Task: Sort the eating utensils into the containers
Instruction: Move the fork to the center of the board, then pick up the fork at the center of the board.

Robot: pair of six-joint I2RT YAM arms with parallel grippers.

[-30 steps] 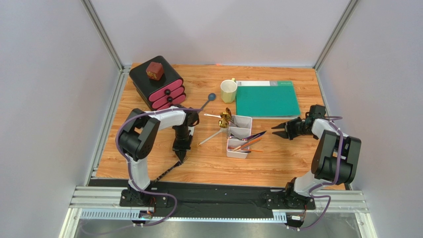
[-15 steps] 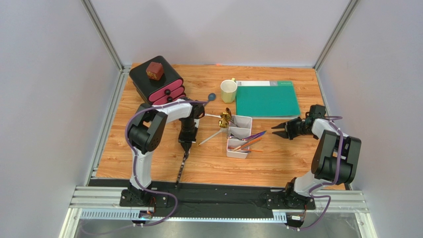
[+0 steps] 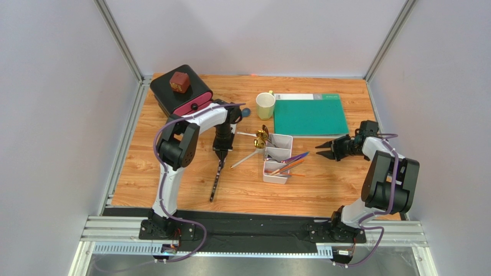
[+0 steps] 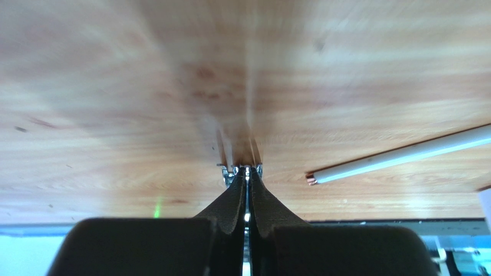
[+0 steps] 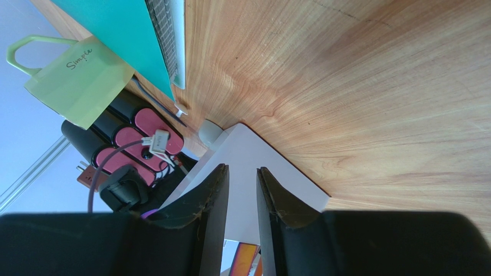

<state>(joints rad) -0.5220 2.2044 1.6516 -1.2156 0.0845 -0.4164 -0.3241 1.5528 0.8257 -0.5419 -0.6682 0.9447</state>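
My left gripper [image 3: 221, 153] is shut on one end of a slim dark utensil [image 3: 216, 179] that trails toward the near edge. In the left wrist view the fingertips [image 4: 248, 170] pinch a thin silvery end, and the rest is blurred. The white divided tray [image 3: 282, 140] holds orange-brown sticks [image 3: 286, 168] and a purple utensil [image 3: 297, 157]. Gold utensils [image 3: 262, 137] lie at its far left corner. A white-handled utensil [image 3: 245, 159] [image 4: 403, 154] lies left of the tray. A blue spoon [image 3: 246, 112] shows by the mug. My right gripper [image 3: 320, 154] [image 5: 242, 170] stands open just right of the tray [image 5: 276, 178], holding nothing.
A black box with pink drawers [image 3: 183, 96] [image 5: 135, 135] stands at the far left with a red-brown block [image 3: 180, 81] on top. A pale green mug [image 3: 265, 105] [image 5: 75, 75] and a green mat [image 3: 310, 115] [image 5: 115, 29] lie at the back.
My left gripper has moved away from the near edge toward the far side, and the dark utensil has trailed along with it. The right arm has not moved.
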